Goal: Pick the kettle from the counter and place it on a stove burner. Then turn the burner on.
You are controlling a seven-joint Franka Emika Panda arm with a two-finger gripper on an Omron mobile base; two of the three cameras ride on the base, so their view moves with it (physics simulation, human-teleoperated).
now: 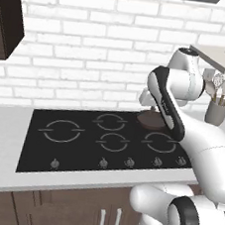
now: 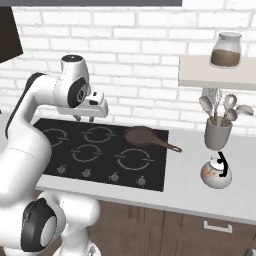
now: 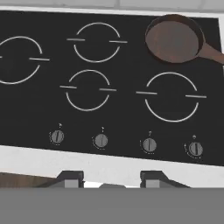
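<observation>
At the right of the right base view, the kettle (image 2: 216, 172) sits on open counter (image 2: 200, 197); my gripper (image 2: 84, 118), fingers apart, hangs over the cooktop (image 2: 155, 167).

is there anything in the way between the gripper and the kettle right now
Yes, likely. The gripper hangs above the cooktop's back left, the kettle sits on the counter right of it. The frying pan lies between them, low enough to pass over.

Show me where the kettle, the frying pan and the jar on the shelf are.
kettle (image 2: 216, 173): right base view, on its round body.
frying pan (image 3: 173, 39): hand view, on its flat brown inside.
jar (image 2: 226, 50): right base view, on its glass side.
</observation>
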